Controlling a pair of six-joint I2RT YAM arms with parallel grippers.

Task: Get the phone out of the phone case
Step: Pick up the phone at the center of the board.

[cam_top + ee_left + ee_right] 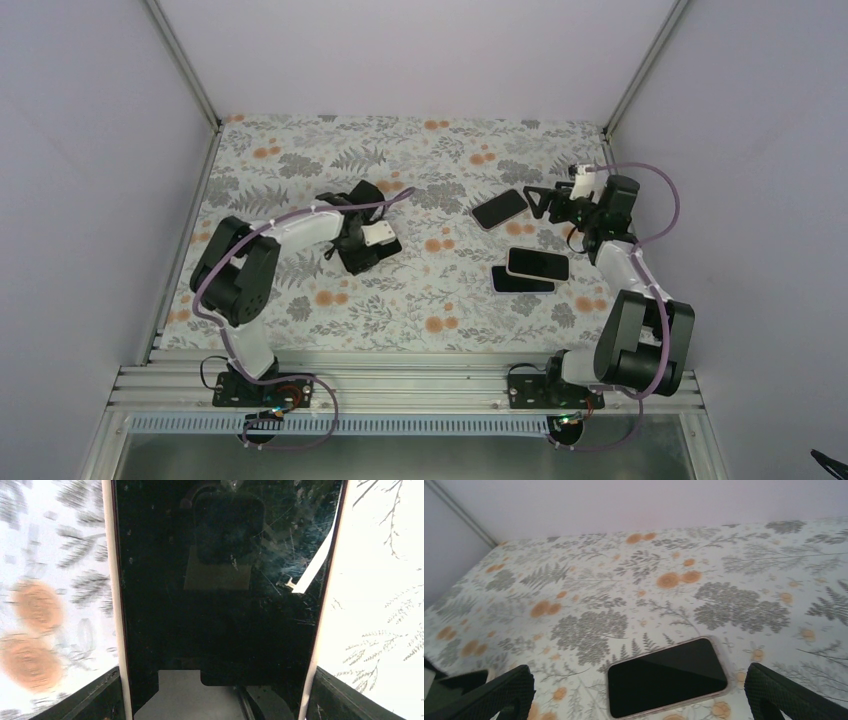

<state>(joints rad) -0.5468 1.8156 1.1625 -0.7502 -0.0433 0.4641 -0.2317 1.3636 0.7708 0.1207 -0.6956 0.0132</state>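
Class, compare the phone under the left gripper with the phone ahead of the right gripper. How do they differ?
The left phone sits between the fingers of the left gripper, which flank its long edges; the right phone lies apart, ahead of the open right gripper. The left phone's screen shows scratches; the right phone's looks smooth. Both are screen up in pale cases, but only the right one lies on the floral cloth.
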